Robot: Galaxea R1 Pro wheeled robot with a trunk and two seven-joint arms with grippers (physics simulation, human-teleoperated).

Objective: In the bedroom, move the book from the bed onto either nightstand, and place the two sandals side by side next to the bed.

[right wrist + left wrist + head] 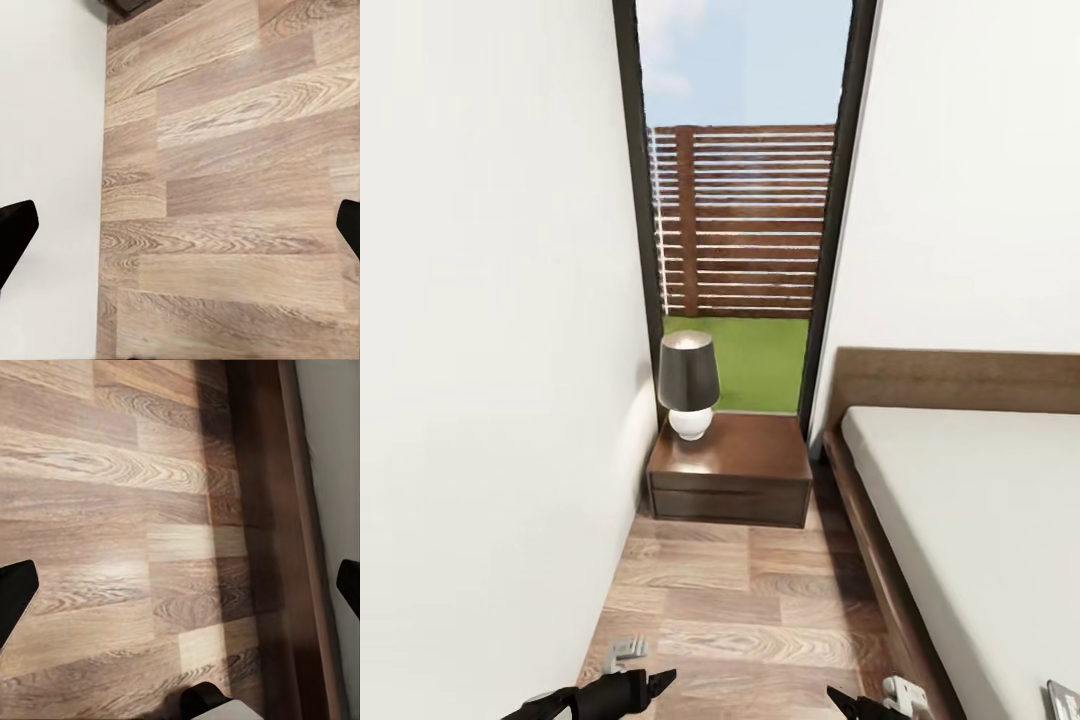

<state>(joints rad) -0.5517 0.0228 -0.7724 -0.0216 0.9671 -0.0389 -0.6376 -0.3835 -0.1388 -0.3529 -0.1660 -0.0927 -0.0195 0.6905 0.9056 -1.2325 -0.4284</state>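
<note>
Nightstand point(730, 470) stands against window point(745, 200) at far end of floor strip point(740, 610), betw. left wall point(490, 350) and bed point(980, 520); lamp point(688, 385) sits on its left part. Left gripper point(180, 585) and right gripper point(180, 225): jaws spread wide, nothing held, over bare planks.

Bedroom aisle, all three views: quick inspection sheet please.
Surface: wood-plank floor, bare between wall and bed.
Job's things: nightstand under the window, bed at right; a thin item at the mattress edge, cut off, cannot identify.
Clutter: lamp on the nightstand's left part.
Grippers: left gripper and right gripper open, holding nothing.
Cables: nothing seen.
Surroundings: white wall, window, fence and lawn outside.
</note>
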